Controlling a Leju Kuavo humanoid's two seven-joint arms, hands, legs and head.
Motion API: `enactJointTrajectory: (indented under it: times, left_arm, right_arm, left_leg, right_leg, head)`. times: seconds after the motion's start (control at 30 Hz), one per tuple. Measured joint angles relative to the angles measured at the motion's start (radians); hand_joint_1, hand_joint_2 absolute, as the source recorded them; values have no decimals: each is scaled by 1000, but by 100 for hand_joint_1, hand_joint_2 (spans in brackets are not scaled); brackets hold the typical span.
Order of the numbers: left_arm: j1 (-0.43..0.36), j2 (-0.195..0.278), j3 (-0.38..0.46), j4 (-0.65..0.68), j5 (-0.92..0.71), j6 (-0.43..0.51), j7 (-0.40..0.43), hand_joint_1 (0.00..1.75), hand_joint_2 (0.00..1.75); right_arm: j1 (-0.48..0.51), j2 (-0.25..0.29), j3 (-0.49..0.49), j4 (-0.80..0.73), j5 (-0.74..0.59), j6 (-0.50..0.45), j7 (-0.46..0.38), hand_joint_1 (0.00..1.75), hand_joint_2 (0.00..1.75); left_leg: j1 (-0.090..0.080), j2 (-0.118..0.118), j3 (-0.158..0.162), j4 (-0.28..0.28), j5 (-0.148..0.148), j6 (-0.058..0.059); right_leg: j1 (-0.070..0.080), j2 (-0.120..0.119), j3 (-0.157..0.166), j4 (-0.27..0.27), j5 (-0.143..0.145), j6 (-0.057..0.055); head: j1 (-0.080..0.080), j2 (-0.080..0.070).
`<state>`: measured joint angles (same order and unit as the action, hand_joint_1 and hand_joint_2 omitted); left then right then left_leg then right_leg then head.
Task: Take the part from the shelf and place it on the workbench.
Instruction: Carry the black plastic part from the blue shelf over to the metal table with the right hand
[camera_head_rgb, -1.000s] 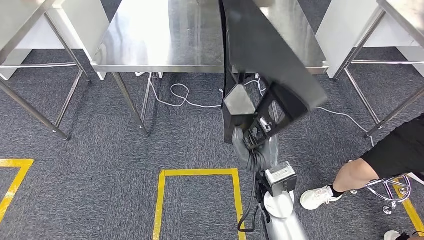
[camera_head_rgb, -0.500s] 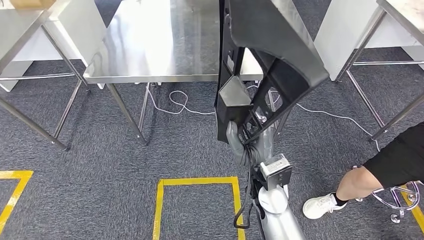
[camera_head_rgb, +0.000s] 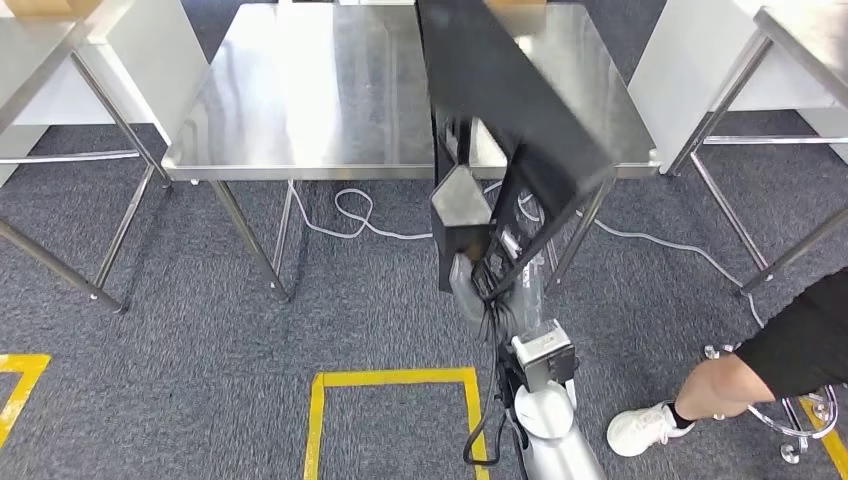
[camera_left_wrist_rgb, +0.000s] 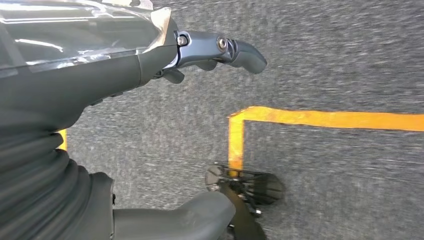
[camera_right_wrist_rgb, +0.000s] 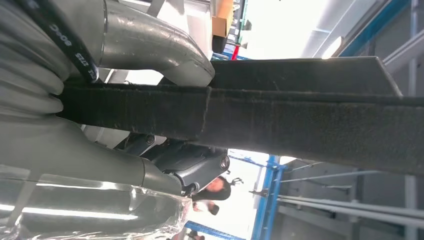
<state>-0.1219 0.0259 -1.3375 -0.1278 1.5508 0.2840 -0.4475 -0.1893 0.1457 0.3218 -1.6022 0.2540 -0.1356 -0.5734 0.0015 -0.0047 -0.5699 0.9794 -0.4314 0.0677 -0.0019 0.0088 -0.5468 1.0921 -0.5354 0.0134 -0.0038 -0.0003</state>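
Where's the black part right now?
In the head view the black part is held up in the right hand, its upper end over the right half of the steel workbench, not yet set down.

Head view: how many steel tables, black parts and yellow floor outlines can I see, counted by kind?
Steel tables: 3
Black part: 1
Yellow floor outlines: 3
Total: 7

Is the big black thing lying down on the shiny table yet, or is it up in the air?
Up in the air. The robot hand holds the black part tilted above the workbench.
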Motion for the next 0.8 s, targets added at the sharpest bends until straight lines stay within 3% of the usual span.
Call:
enactJointTrajectory:
  times: [0.07, 0.1, 0.13, 0.17, 0.23, 0.27, 0.33, 0.37, 0.47, 0.5, 0.6, 0.63, 0.67, 0.73, 0.8]
  left_arm:
    - [-2, 0, 0, 0, -1, -2, 0, 0, 175]
    - [-1, 0, 0, 0, -1, -2, 0, 0, 175]
    - [0, 0, 0, 0, -2, -4, 0, 0, 175]
    - [0, 0, 0, 0, -3, -7, 0, 0, 175]
    - [0, -1, -1, 0, -4, -10, 0, 0, 175]
    - [0, -1, -1, 0, -4, -11, 0, 0, 175]
    - [-1, -1, -1, 0, -5, -12, 1, 0, 175]
    - [-1, -1, -1, 0, -6, -13, 1, 0, 175]
    - [-2, -1, -2, 0, -11, -18, 2, 0, 175]
    - [-2, -2, -2, 0, -12, -19, 3, 0, 175]
    - [-2, -2, -2, 0, -13, -20, 7, 0, 175]
    - [-2, -2, -2, 0, -13, -20, 8, 0, 175]
    - [-1, -2, -2, 0, -13, -20, 9, 0, 175]
    - [-2, -2, -2, 0, -13, -21, 9, 0, 175]
    - [-3, -2, -3, 0, -14, -22, 10, 0, 175]
  right_arm:
    - [5, -4, 0, -2, 2, -3, 0, 175, 175]
    - [10, -6, 0, -3, 3, -5, 1, 175, 175]
    - [13, -9, 0, -3, 4, -6, 1, 175, 175]
    - [16, -11, 0, -3, 4, -7, 2, 175, 175]
    - [20, -15, -1, -5, 7, -9, 3, 175, 175]
    - [21, -16, -1, -6, 8, -9, 3, 175, 175]
    - [26, -17, -1, -10, 11, -10, 4, 175, 175]
    - [29, -18, -2, -12, 12, -11, 4, 175, 175]
    - [34, -17, -6, -22, 14, -15, 5, 175, 175]
    - [34, -16, -7, -25, 14, -15, 5, 175, 175]
    - [38, -15, -9, -28, 16, -16, 6, 175, 175]
    - [40, -15, -10, -28, 16, -16, 7, 175, 175]
    - [42, -15, -10, -28, 17, -16, 9, 175, 175]
    - [43, -15, -10, -28, 18, -16, 12, 175, 175]
    - [41, -15, -10, -29, 20, -16, 14, 175, 175]
  left_leg:
    - [-1, -1, 5, 0, -8, 3]
    - [-1, -2, 9, 0, -13, 3]
    - [-1, -3, 14, 1, -18, 2]
    - [-1, -5, 22, 1, -25, -1]
    - [-2, -7, 42, 1, -40, -8]
    - [-3, -9, 50, 3, -48, -13]
    - [-5, -10, 56, 7, -61, -25]
    - [-5, -10, 57, 11, -63, -30]
    - [0, -6, 40, 58, -80, -44]
    - [3, -4, 16, 103, -98, -51]
    - [13, 0, -98, 276, -166, -68]
    - [16, 1, -123, 297, -164, -71]
    - [19, 2, -129, 281, -140, -72]
    - [24, 3, -88, 156, -50, -72]
    - [20, 4, -48, 53, -16, -66]
  right_leg:
    - [-2, 0, -80, 123, -42, -3]
    - [-3, 0, -117, 166, -53, -1]
    - [-4, 0, -136, 175, -48, 4]
    - [-5, 0, -137, 148, -24, 15]
    - [-8, -2, -101, 21, 57, 37]
    - [-8, -4, -82, -39, 82, 36]
    - [-6, -6, -61, -96, 103, 15]
    - [-5, -6, -56, -97, 100, 3]
    - [-16, -6, -33, -102, 103, -17]
    - [-19, -6, -26, -104, 99, -23]
    - [-18, -5, -13, -104, 85, -31]
    - [-18, -4, -9, -104, 80, -30]
    - [-18, -3, -2, -104, 74, -28]
    - [-20, -2, 17, -104, 60, -21]
    - [-18, -2, 31, -106, 49, -10]
  head:
    - [1, 0]
    - [1, 0]
    - [1, 0]
    - [1, 0]
    - [2, 0]
    - [2, 0]
    - [2, 0]
    - [2, 0]
    - [1, 0]
    - [0, 0]
    - [-3, 0]
    - [-4, 0]
    - [-4, 0]
    - [-4, 0]
    - [-4, 0]
